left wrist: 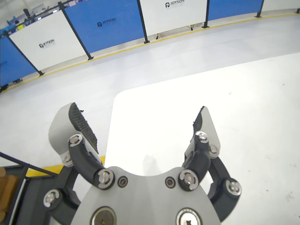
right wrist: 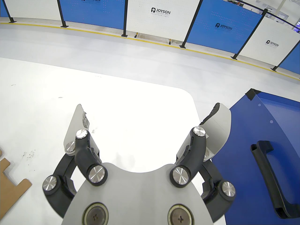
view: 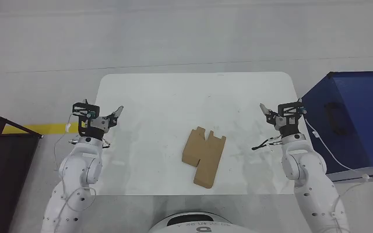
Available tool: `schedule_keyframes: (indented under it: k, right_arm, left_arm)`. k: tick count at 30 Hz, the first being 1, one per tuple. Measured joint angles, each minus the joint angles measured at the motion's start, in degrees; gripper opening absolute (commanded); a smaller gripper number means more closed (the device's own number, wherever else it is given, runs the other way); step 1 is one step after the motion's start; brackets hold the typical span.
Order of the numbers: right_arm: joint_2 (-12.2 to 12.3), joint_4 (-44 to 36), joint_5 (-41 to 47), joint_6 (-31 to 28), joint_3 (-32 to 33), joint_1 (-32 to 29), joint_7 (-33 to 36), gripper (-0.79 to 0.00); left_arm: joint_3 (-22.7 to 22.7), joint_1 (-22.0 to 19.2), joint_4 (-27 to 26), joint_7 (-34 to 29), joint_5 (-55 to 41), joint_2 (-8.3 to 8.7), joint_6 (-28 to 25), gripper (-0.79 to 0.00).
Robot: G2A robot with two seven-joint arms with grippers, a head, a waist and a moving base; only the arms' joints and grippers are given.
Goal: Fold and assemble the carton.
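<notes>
Plainly, nothing in hand as things stand. Largest here, the white table (view: 175, 99), rounded at the corners, bare apart from scuffs and one piece of card. Just off its right edge, a blue bin (view: 344, 110) with a black handle, probably parked within the right arm's reach for finished boxes or spare stock, contents hidden. Off the left edge, what looks like a dark crate (view: 14, 154), seemingly set beside the left arm in the same way. On the table, a little right of centre and toward the near edge, the carton (view: 204, 156): brown, die-cut, lying quite flat, tabbed end pointing away from the robot, no panel raised, nothing touching it. Laid between the two arms, likely so that either can get to it and both can share a fold. Then the left gripper (view: 104, 110), held over the table's left edge, spread wide, nothing between the ribbed pads (left wrist: 85, 127). Mirrored at the right edge, just beside the bin, the right gripper (view: 281, 110), likewise spread wide and empty. Both well apart from the carton and posed symmetrically, which reads as a ready stance that keeps the card unobstructed from above. Judged from that: task at its very start, no fold made, first step presumably bringing one gripper down to pin or lift a panel.
</notes>
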Motion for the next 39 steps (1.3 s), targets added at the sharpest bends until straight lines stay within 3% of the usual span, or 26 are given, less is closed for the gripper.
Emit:
schedule_keyframes:
  k: [2, 5, 9, 12, 26, 29, 31, 33, 34, 35, 39]
  right_arm:
    - [0.00, 0.00, 0.00, 0.00, 0.00, 0.00, 0.00, 0.000]
    - [0.00, 0.00, 0.00, 0.00, 0.00, 0.00, 0.00, 0.000]
    - [0.00, 0.00, 0.00, 0.00, 0.00, 0.00, 0.00, 0.000]
    - [0.00, 0.00, 0.00, 0.00, 0.00, 0.00, 0.00, 0.000]
    - [0.00, 0.00, 0.00, 0.00, 0.00, 0.00, 0.00, 0.000]
    - [0.00, 0.00, 0.00, 0.00, 0.00, 0.00, 0.00, 0.000]
    - [0.00, 0.00, 0.00, 0.00, 0.00, 0.00, 0.00, 0.000]
    - [0.00, 0.00, 0.00, 0.00, 0.00, 0.00, 0.00, 0.000]
    - [0.00, 0.00, 0.00, 0.00, 0.00, 0.00, 0.00, 0.000]
    - [0.00, 0.00, 0.00, 0.00, 0.00, 0.00, 0.00, 0.000]
    - [0.00, 0.00, 0.00, 0.00, 0.00, 0.00, 0.00, 0.000]
  left_arm:
    - [1.94, -1.54, -0.10, -0.58, 3.39, -0.02, -1.13, 0.000]
    - [5.62, -4.76, -0.17, -1.61, 5.42, 0.02, -8.20, 0.000]
    - [10.30, -10.47, 2.76, -0.20, -2.00, 0.15, -26.49, 0.000]
    - [10.75, -12.13, 4.56, -0.62, -6.49, 0.14, -33.57, 0.000]
    - [11.55, -12.09, 4.96, -2.27, -3.66, 0.26, -32.96, 0.000]
    - [13.89, -13.65, 6.39, -5.77, 2.45, 0.68, -38.31, 0.000]
    - [15.08, -14.94, 8.76, -4.17, 3.86, 0.95, -44.25, 0.000]
    - [15.54, -16.20, 11.76, -1.25, 1.50, 1.12, -49.74, -0.108]
    - [15.73, -16.76, 12.81, -0.39, 0.80, 1.20, -51.83, -0.089]
    - [15.91, -17.32, 13.67, -0.06, 0.70, 1.29, -53.53, 0.000]
    - [18.08, -19.01, 12.00, -1.52, 8.52, 1.70, -53.96, 0.000]
